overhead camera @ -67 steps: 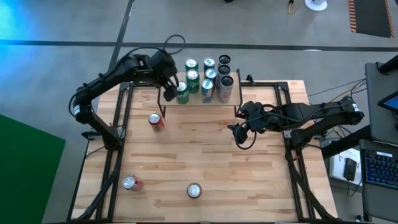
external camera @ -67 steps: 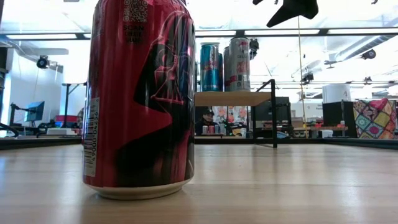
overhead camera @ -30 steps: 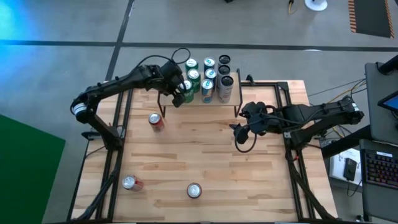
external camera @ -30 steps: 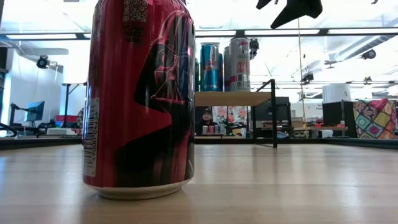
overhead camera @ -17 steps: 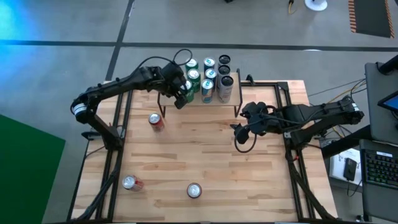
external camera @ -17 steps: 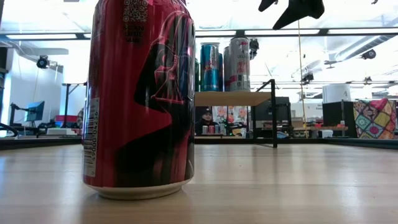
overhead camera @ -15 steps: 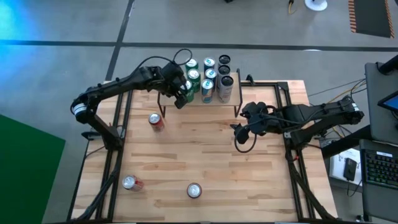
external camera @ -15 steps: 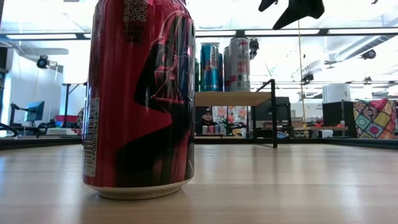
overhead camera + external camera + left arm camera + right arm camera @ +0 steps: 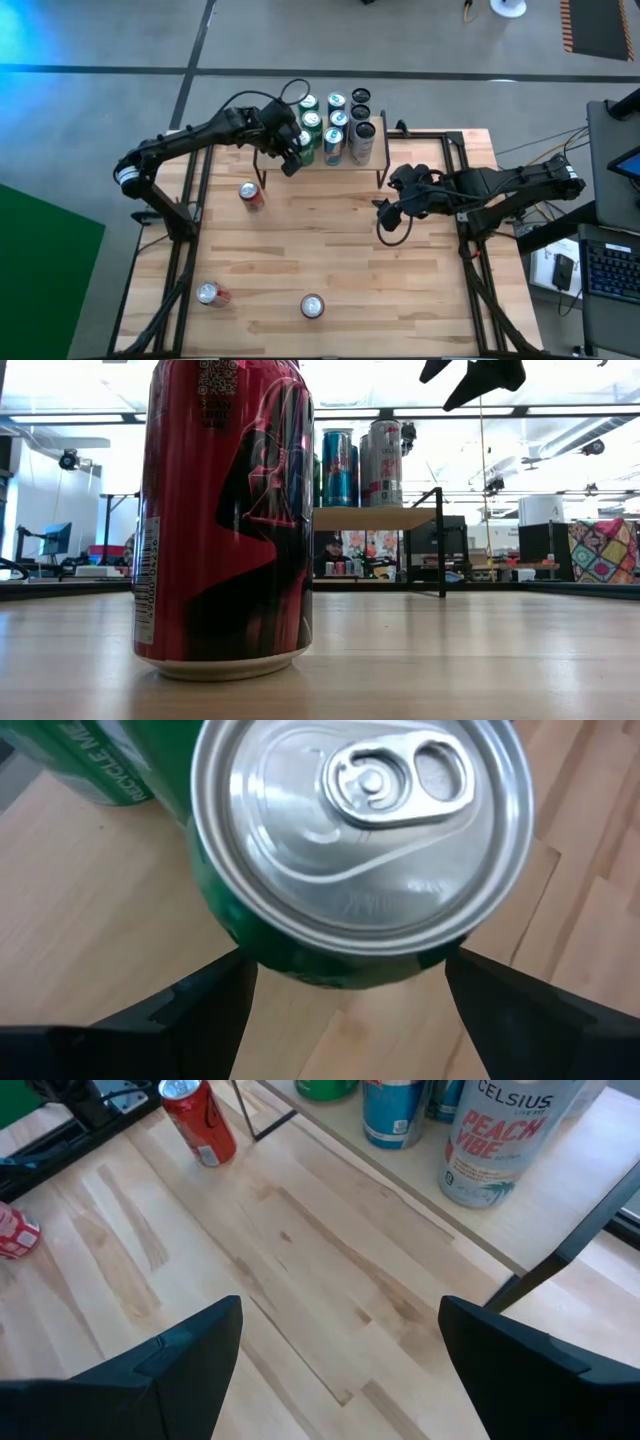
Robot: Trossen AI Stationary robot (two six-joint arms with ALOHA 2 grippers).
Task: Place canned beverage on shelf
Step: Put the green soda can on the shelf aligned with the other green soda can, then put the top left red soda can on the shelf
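A green can (image 9: 360,830) with a silver top sits between the fingers of my left gripper (image 9: 345,960), which is open around it over the left front part of the shelf (image 9: 372,162). In the high view the gripper (image 9: 290,155) covers part of the can. Several green, blue, dark and white cans (image 9: 338,120) stand on the shelf. My right gripper (image 9: 388,212) is open and empty over the table, just in front of the shelf's right leg. It also shows in the right wrist view (image 9: 340,1340). My left gripper is open, with the green can's top between its two fingers, not gripped. The fingers come from above, pointing down. The can is upright; its base rests on the shelf.
A red can (image 9: 251,194) stands on the table in front of the shelf's left leg. Two more cans (image 9: 209,293) (image 9: 313,306) stand near the table's near edge. The nearest fills the low view (image 9: 225,510). A white can (image 9: 500,1140) stands at the shelf's right front.
About two seconds ago my left arm stood higher. It then came down and reached over the shelf's left front part to the green can. In the last second both arms have kept nearly still.
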